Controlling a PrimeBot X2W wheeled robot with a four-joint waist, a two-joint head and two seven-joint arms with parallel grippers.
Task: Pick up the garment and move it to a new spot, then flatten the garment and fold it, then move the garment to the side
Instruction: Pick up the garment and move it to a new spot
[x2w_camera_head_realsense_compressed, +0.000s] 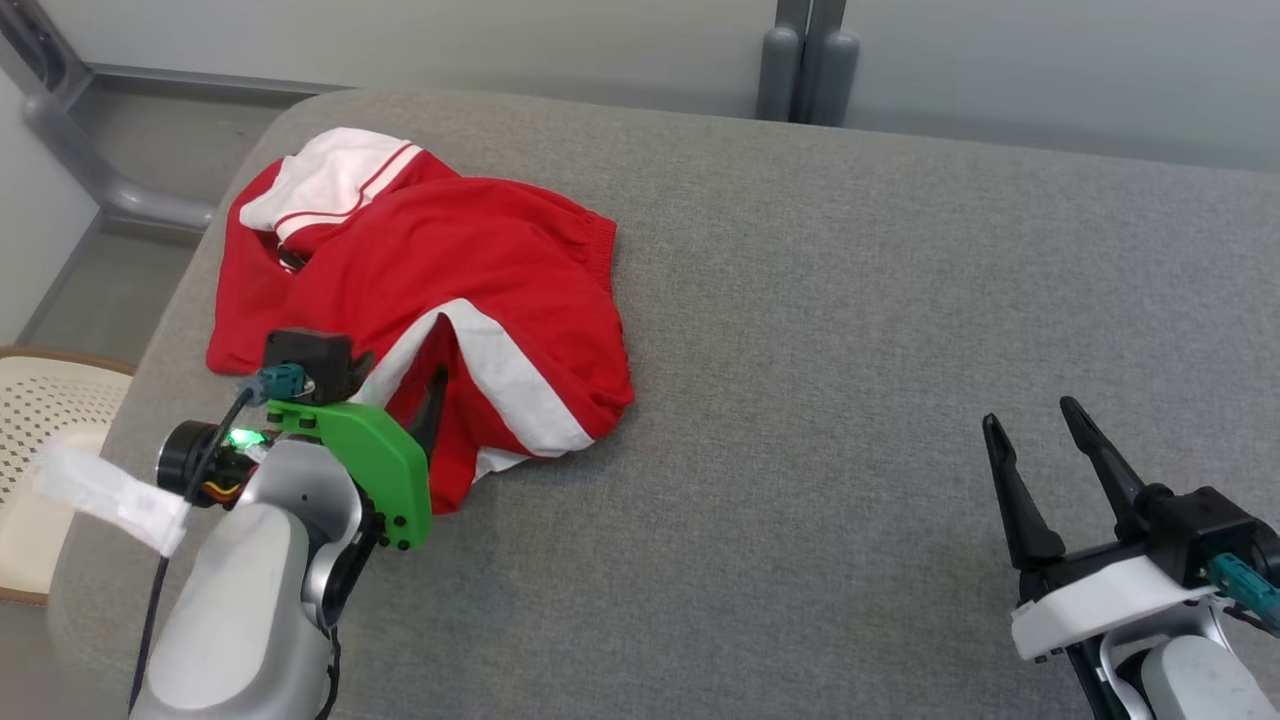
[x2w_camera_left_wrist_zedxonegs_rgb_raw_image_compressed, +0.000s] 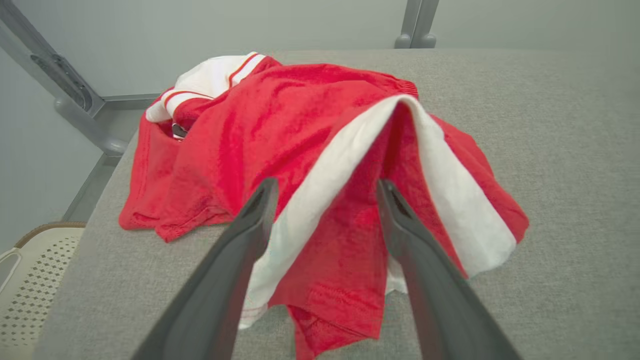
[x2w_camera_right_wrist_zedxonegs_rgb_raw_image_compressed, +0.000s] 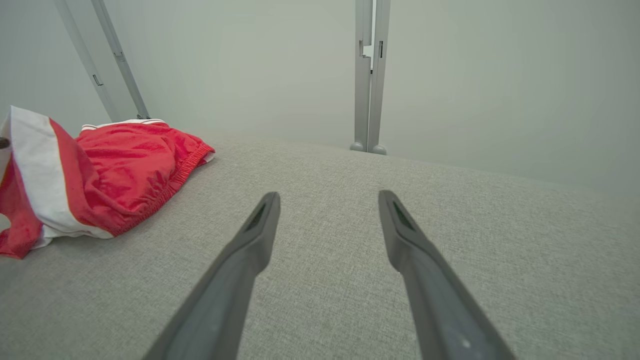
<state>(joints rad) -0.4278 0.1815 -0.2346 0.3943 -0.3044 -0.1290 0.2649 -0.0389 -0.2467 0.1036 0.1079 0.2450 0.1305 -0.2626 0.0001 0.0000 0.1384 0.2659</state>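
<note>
Garment (x2w_camera_head_realsense_compressed: 400, 280) lies on table (x2w_camera_head_realsense_compressed: 850, 350), outside basket (x2w_camera_head_realsense_compressed: 45, 400).

The left gripper (x2w_camera_left_wrist_zedxonegs_rgb_raw_image_compressed: 325, 187) stands wide open. Its two long dark fingers (x2w_camera_left_wrist_zedxonegs_rgb_raw_image_compressed: 250, 235) are parted and reach forward from a bright green wrist plate (x2w_camera_head_realsense_compressed: 375, 455), with the pale grey forearm (x2w_camera_head_realsense_compressed: 240, 620) behind them. In the head view one finger rises just right of the black wrist camera block (x2w_camera_head_realsense_compressed: 305, 362), and the other is hidden behind it. The right gripper (x2w_camera_head_realsense_compressed: 1030, 412), mounted on a white wrist plate (x2w_camera_head_realsense_compressed: 1090, 598), is also spread wide and empty, its fingertips leaning slightly left.
</note>
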